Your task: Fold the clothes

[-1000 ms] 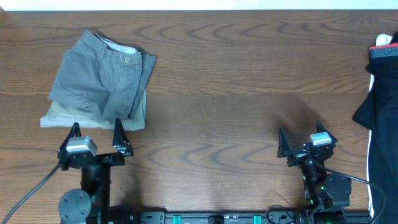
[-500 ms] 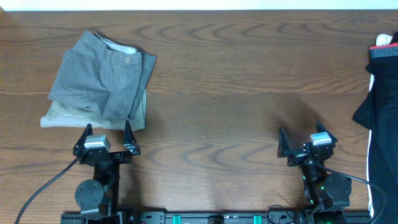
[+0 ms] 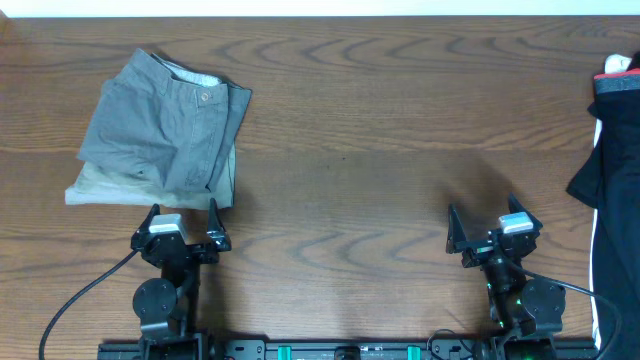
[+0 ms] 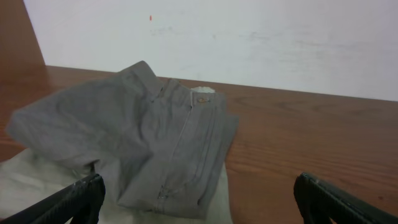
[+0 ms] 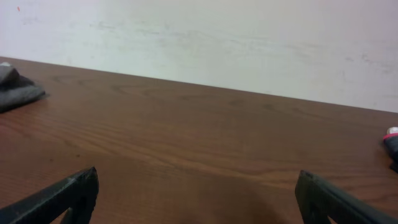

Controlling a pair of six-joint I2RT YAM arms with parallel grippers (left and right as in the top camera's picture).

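Observation:
Folded mid-grey trousers (image 3: pixel 165 125) lie at the table's far left, on top of folded light khaki-beige trousers (image 3: pixel 100 185) whose edge shows below them. In the left wrist view the grey pair (image 4: pixel 137 137) lies over the beige pair (image 4: pixel 31 186), button up. My left gripper (image 3: pixel 182 222) is open and empty, just in front of the stack's near edge. My right gripper (image 3: pixel 495 225) is open and empty at the front right, over bare wood. Its fingers (image 5: pixel 196 196) frame only table.
A pile of dark clothes with a red-and-white band (image 3: pixel 612 130) lies at the right edge, its tip showing in the right wrist view (image 5: pixel 392 140). A white wall runs behind the wooden table (image 3: pixel 380 130).
My left arm has lowered toward the table, its gripper staying open. The right arm and the trousers have not moved.

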